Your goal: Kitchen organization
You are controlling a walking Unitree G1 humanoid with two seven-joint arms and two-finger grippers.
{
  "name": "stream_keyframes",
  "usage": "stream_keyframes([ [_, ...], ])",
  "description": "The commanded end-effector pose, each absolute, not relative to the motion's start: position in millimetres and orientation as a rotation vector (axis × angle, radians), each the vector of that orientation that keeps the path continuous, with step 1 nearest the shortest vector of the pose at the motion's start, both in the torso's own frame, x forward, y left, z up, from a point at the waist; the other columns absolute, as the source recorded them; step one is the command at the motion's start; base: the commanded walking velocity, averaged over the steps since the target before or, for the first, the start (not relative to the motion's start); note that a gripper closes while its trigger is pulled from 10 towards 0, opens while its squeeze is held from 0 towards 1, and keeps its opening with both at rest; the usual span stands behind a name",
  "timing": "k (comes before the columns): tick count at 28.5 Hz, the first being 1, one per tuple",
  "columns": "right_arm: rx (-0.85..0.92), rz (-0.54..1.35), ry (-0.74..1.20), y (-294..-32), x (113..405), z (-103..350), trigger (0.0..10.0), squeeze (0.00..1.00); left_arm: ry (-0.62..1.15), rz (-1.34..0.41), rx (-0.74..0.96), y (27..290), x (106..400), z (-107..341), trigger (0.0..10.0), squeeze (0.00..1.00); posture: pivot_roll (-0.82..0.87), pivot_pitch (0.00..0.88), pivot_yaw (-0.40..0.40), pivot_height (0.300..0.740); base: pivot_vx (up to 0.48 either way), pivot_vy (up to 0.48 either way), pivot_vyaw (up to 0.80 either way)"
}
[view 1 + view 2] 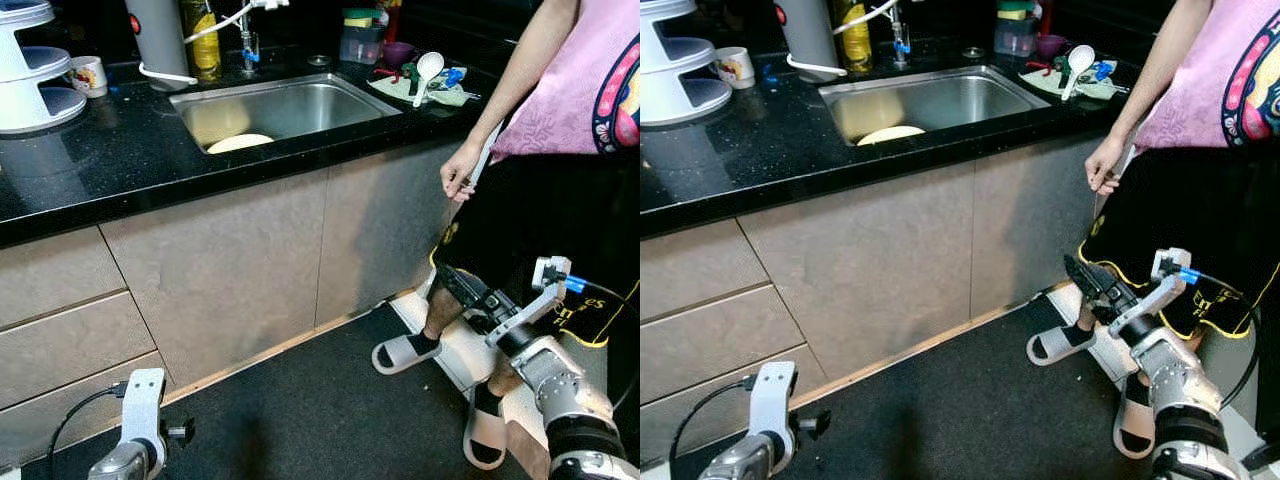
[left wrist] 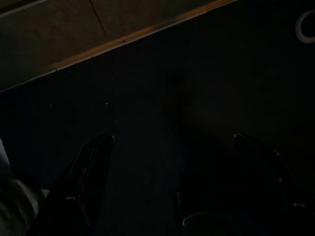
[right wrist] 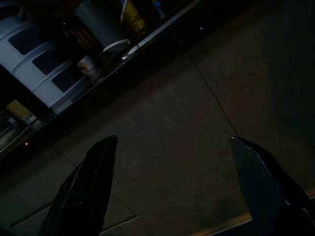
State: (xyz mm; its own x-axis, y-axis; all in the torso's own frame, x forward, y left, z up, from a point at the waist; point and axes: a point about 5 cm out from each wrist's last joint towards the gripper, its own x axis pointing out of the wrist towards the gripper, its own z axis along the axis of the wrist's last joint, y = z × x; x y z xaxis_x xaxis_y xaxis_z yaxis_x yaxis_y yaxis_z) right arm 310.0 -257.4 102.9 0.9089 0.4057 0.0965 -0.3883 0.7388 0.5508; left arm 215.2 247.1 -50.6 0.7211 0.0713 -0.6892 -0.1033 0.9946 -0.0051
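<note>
Left eye view: a pale plate [image 1: 238, 143] lies inside the sink [image 1: 330, 92] set in the black table [image 1: 110, 160]. Below the sink, the right end effector [image 1: 452, 283] hangs low with fingers apart near a person's leg [image 1: 440, 310]; the left end effector [image 2: 172, 182], fingers spread, hangs over dark floor [image 1: 320, 410].

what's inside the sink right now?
The steel sink holds one pale, round, plate-like item against its near left wall. The rest of the visible basin floor looks bare; the counter's front edge hides the nearest strip.
</note>
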Motion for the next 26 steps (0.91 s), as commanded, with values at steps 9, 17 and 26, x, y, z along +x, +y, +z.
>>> stream_keyframes([
  [9,0.465,0.549,0.101,-228,313,101,10.0,0.0,0.73,0.113,-0.022,263,209,-48,10.0,0.0,-0.04,0.0,-0.03,0.74,0.0,0.0,0.0],
  [17,0.349,0.575,0.104,-210,320,111,10.0,0.0,0.51,0.057,0.018,263,246,-16,10.0,0.0,-0.02,0.0,-0.035,0.74,0.0,0.0,0.0],
  [26,0.165,0.445,0.108,-188,336,119,10.0,0.0,0.047,-0.009,0.024,230,310,74,10.0,0.0,-0.01,0.0,-0.037,0.74,0.0,0.0,0.0],
])
